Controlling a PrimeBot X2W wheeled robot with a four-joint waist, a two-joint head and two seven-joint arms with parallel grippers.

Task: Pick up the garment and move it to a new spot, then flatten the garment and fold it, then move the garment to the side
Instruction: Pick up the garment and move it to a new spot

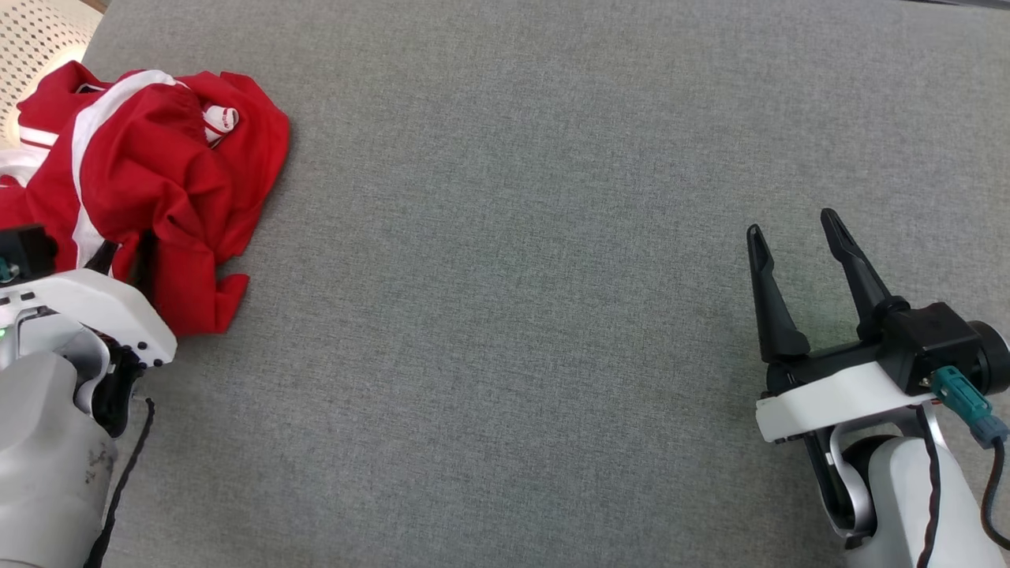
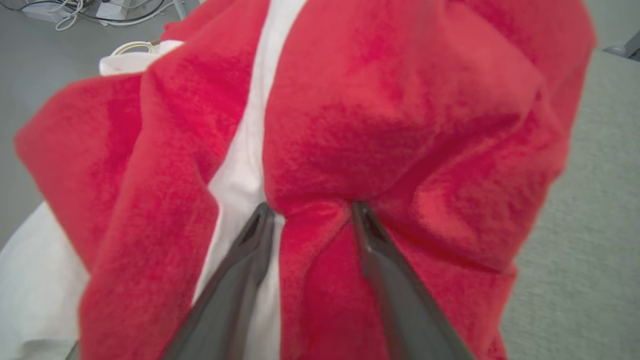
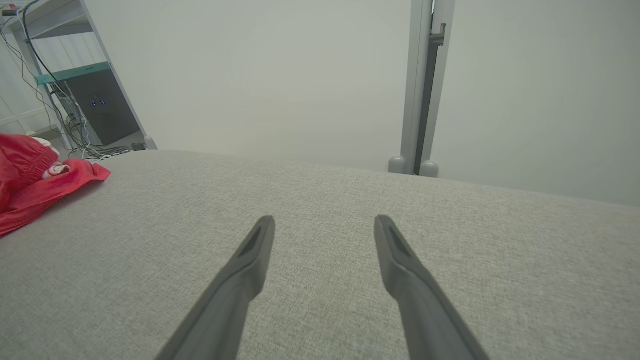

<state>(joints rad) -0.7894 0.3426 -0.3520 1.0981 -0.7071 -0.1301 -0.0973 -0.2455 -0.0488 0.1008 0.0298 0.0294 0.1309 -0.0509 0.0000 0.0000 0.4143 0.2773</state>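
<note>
The garment [image 1: 158, 173] is a red piece with white stripes, crumpled in a heap at the far left of the grey padded table [image 1: 552, 315]. My left gripper [image 1: 126, 256] is pushed into its near edge. In the left wrist view the left gripper [image 2: 311, 207] stands open, both fingertips pressed into the garment [image 2: 375, 125] with a ridge of red cloth between them. My right gripper [image 1: 792, 222] hovers open and empty over bare table at the right, far from the cloth. From the right wrist view the right gripper [image 3: 325, 220] points across the table, the garment [image 3: 25, 180] at the left edge.
A white perforated basket [image 1: 39, 39] stands beyond the table's far left corner. Past the table's far edge are a shelf with cables [image 3: 75, 100] and a grey post [image 3: 425, 90] against a pale wall. White cloth [image 2: 30, 280] lies beside the red heap.
</note>
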